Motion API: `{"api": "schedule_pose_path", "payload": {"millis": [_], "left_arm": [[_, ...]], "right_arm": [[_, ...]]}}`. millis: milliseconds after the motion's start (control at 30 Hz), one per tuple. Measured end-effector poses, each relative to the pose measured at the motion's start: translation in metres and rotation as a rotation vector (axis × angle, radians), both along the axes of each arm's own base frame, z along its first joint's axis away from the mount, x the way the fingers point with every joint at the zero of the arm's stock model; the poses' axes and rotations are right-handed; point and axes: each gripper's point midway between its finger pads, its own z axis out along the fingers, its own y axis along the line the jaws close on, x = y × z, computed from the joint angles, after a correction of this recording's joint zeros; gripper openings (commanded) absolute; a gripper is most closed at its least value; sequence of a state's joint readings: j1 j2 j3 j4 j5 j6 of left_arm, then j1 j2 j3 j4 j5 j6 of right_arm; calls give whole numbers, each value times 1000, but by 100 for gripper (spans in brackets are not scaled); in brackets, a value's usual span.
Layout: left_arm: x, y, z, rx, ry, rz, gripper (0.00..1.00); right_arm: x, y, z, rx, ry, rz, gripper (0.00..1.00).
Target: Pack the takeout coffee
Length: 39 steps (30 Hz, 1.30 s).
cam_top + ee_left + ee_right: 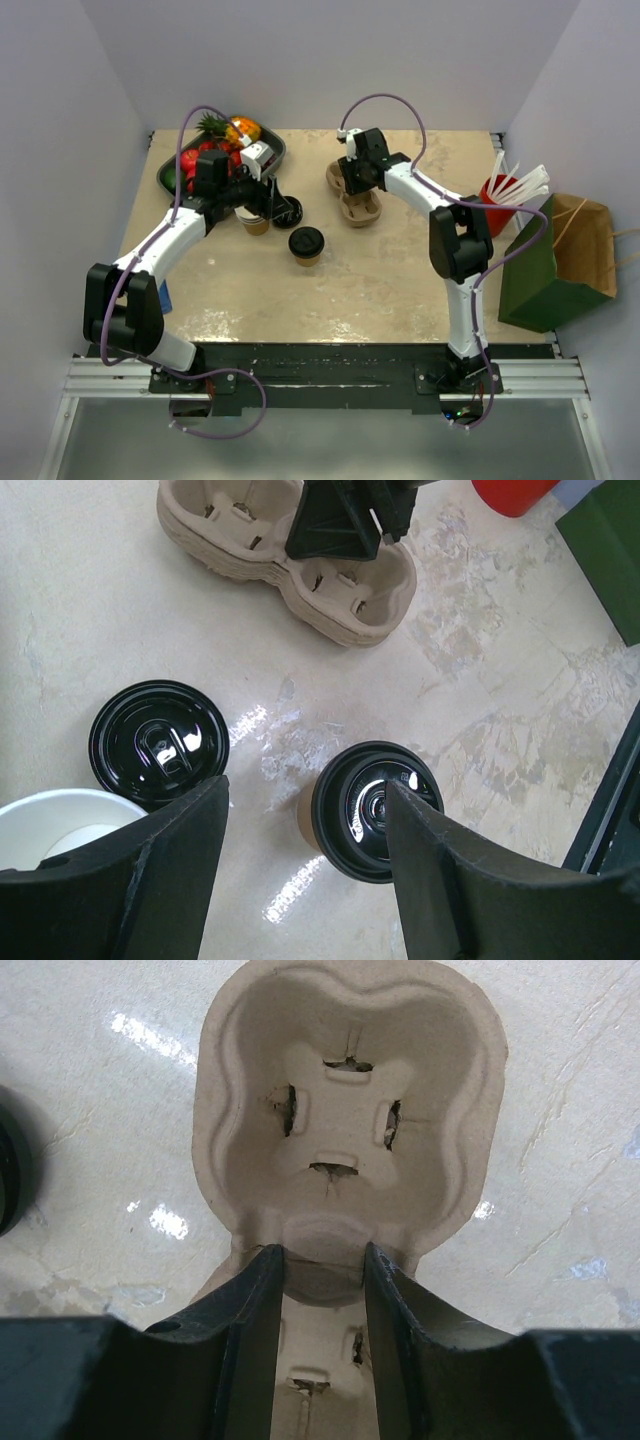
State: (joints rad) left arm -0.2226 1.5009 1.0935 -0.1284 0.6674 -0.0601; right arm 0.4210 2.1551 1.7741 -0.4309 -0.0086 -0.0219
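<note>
Straddling the carrier [350,1080] ridge, right gripper [325,1258] stands apart from the lidded cup [306,243].

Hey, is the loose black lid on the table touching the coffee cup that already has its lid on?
Apart. The left wrist view shows a strip of bare table between the loose black lid and the lidded cup.

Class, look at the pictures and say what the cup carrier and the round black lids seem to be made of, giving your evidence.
The cup carrier looks like moulded paper pulp: matt tan, fibrous, with ragged slot edges. The lids are probably plastic: glossy black, with sharp reflections of light.
</note>
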Motion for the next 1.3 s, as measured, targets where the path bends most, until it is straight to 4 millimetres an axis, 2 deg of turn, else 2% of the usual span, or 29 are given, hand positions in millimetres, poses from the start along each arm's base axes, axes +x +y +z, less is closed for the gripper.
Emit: {"api": "schedule_pose_path", "payload": {"millis": [200,400,500,600,733,800,900,1000,1067,1167,1267,1300], "left_arm": [[0,0,-1,0,0,1,67],[4,3,3,7,-17,6,67],[9,3,15,11,-46,5,67],[15,6,28,22,-91,3,67],[31,31,49,30,-149,60,66],[39,57,63,30,-179,124,66],[49,97,84,37,-241,229,67],[51,125,108,46,-309,306,67],[53,134,126,37,-346,336,67],[52,141,149,15,-400,360,68],[46,146,167,1,-438,380,68],[41,147,179,-3,-467,387,68]], "right_arm": [[-2,1,11,8,-10,12,10],[-5,4,62,57,-90,37,4],[-7,10,83,99,-123,75,0],[-13,20,89,132,-122,155,0],[-30,33,105,167,-139,313,0],[-47,40,126,197,-173,423,0],[-79,53,175,218,-278,594,0],[-133,82,224,206,-412,820,0],[-176,111,240,207,-461,975,0],[-227,149,233,206,-458,1138,0],[-268,179,191,166,-368,1219,0],[-278,190,166,136,-310,1227,0]]}}
